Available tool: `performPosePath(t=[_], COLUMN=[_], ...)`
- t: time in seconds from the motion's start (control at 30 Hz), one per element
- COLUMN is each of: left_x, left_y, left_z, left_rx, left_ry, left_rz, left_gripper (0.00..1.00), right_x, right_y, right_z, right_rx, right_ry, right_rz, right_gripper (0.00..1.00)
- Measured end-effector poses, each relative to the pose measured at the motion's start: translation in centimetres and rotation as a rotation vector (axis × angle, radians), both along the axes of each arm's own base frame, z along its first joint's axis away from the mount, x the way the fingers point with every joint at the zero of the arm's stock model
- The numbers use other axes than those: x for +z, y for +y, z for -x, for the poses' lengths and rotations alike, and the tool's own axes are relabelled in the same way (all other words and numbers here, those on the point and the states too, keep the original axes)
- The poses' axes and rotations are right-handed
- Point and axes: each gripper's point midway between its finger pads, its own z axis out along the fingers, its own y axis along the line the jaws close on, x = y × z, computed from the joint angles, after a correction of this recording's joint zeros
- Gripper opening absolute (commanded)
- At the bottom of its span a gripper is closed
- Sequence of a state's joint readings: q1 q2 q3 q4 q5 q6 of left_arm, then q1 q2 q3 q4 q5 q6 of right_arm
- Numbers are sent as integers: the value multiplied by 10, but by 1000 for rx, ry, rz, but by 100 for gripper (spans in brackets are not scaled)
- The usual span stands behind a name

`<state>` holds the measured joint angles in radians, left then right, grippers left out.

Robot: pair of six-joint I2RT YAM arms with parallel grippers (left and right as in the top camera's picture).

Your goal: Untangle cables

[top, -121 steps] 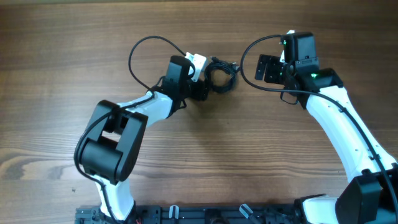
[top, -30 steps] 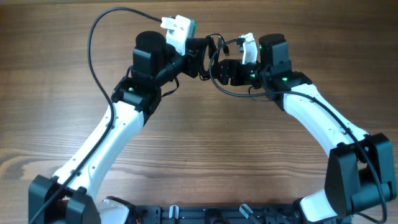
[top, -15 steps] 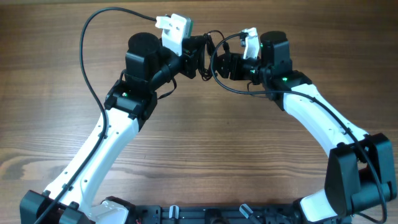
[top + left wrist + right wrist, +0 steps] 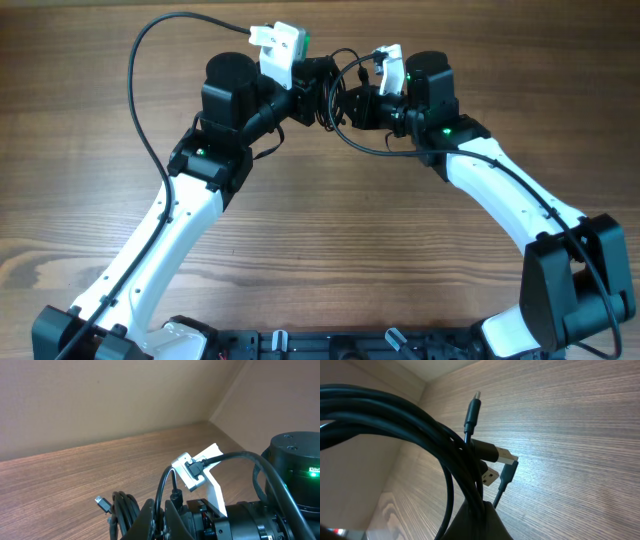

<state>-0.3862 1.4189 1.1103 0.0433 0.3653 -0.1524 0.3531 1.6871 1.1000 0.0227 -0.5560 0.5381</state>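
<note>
While both arms are reaching toward the middle of the worktop's (image 4: 90, 150) far edge, the left gripper (image 4: 320, 88) and right gripper (image 4: 352, 103) are facing each other at close range, raised off the wood.

Cables (image 4: 336, 78): the black bunch is hanging in the air between the two grippers, not resting on the worktop.

Left gripper: its fingers (image 4: 160, 515) are pressing together, clenched on the cables. In the left wrist view the bunched loops (image 4: 124, 510) are sitting just left of the fingertips, with one silver-tipped plug (image 4: 102, 503) sticking out to the left. Behind them, the right arm's white camera mount (image 4: 197, 472) is showing.

Right gripper: its fingers (image 4: 477, 520) are also clamping the cables. In the right wrist view several cords (image 4: 420, 430) are arcing up and to the left out of the closed tips. Four plug ends (image 4: 472, 410) are dangling just above the pinch, one pointing upward and three crossing beside it.
</note>
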Motion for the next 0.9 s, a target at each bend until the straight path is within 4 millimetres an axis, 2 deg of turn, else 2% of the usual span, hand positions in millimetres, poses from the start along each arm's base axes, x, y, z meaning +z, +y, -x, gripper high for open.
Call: performPosePath(t=[0.17, 0.3, 0.43, 0.63, 0.9], left_x=[-5, -14, -23, -32, -29], left_y=[6, 33, 66, 92, 142], left_z=[-2, -12, -23, -27, -33], left_rx=[15, 79, 146, 191, 298], left_ry=[22, 62, 95, 118, 129], left_rz=[-6, -19, -36, -67, -62], left_gripper=[4, 4, 4, 4, 4], right_x=[-21, -43, -50, -57, -73], right_y=[-14, -44, -73, -112, -162], right_z=[2, 3, -4, -11, -7], right_rx=[-73, -159, -223, -290, -386], right_ry=[90, 182, 210, 239, 312], right_rz=[60, 133, 158, 183, 249], right_gripper=[4, 4, 4, 4, 4])
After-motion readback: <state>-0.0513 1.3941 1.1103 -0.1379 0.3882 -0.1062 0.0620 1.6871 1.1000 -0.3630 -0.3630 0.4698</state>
